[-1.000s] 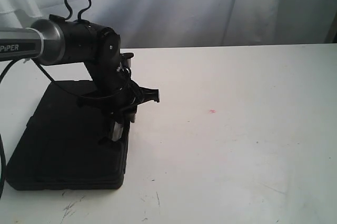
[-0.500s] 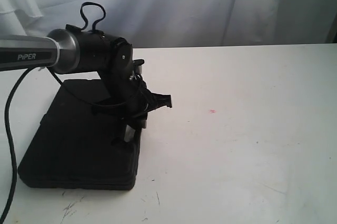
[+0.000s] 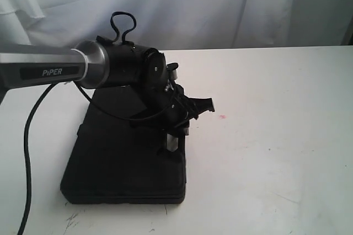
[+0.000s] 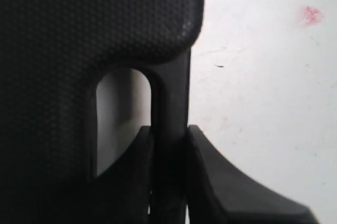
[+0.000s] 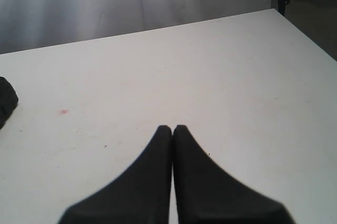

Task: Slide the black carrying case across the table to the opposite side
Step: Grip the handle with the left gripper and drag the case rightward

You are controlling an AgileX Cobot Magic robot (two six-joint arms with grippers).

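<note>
Left end effector clamps the handle of the black carrying case; right end effector is closed, well apart.

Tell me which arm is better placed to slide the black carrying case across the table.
Left. The left gripper is shut on the handle of the black textured carrying case; the right gripper is shut, empty, over white tabletop, apart from it.

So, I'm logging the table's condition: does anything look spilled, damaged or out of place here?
Nothing serious. In the exterior view the white table bears a small pink speck right of the black carrying case and faint dark scratches near its front edge. The left gripper is shut on the case's handle.
</note>
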